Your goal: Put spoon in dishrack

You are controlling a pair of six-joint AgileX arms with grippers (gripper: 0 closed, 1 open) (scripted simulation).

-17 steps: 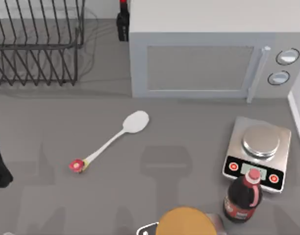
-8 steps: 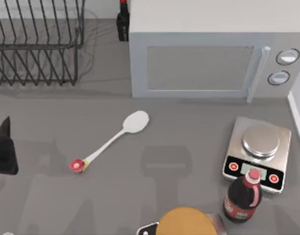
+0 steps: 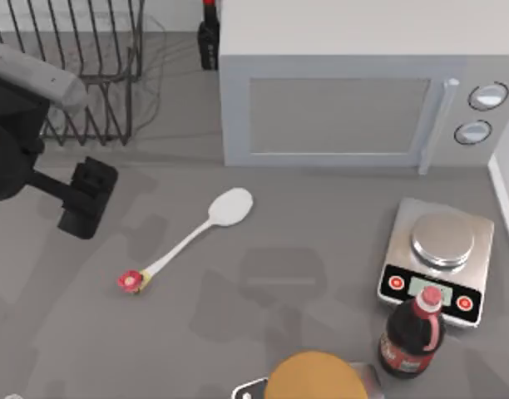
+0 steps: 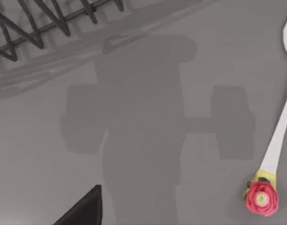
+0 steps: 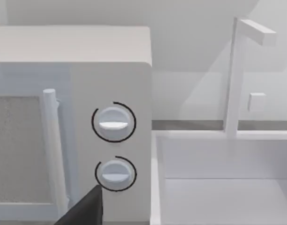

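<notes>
One spoon, white, lying flat on the grey table in the middle-left, bowl towards the microwave, flower tip towards the near edge; unmoved over the last second. Left gripper: has swung in from the table's left edge and now hangs left of the spoon, near but clear of it; whether its fingers are apart or together cannot be told. Judged an approach under way, grasp not begun. Dishrack: far left corner, partly behind the left arm, no spoon in it. Right arm: parked, its wrist camera facing the microwave's dials. Also present: scale, cola bottle.
</notes>
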